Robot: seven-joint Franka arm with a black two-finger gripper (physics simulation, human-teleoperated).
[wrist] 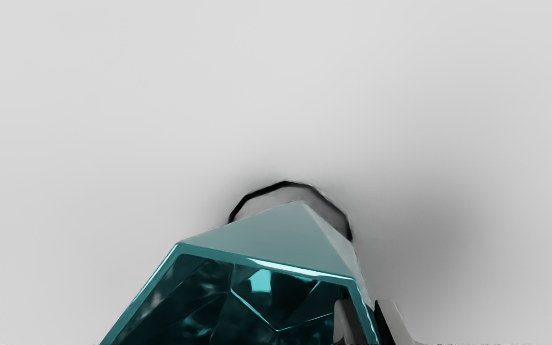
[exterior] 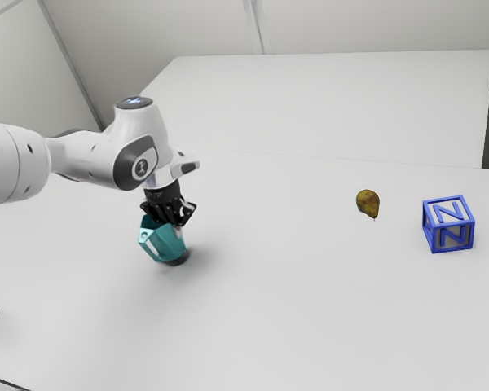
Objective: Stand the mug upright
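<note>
From where I stand, it comes down to the lean of the teal mug (exterior: 165, 242): its mouth tips toward the exterior view's left, back toward the arm (exterior: 90, 156), while its dark base (exterior: 178, 261) sits low on the right, at or just above the table (exterior: 310, 309). So its long axis slants, neither flat nor upright. The black gripper (exterior: 169, 213) is right over the mouth, pointing mostly down. Its fingers (wrist: 392, 320) are nearly together, one inside the mug and one outside, pinching the wall near the rim. I'd say the job is well along; what's wanted is a gentle turn bringing the mouth over the base, then settling it level. A one-sided pinch like that could let the mug swivel. The pear (exterior: 367, 203) and letter block (exterior: 448, 225) lie well apart, off to the right.
</note>
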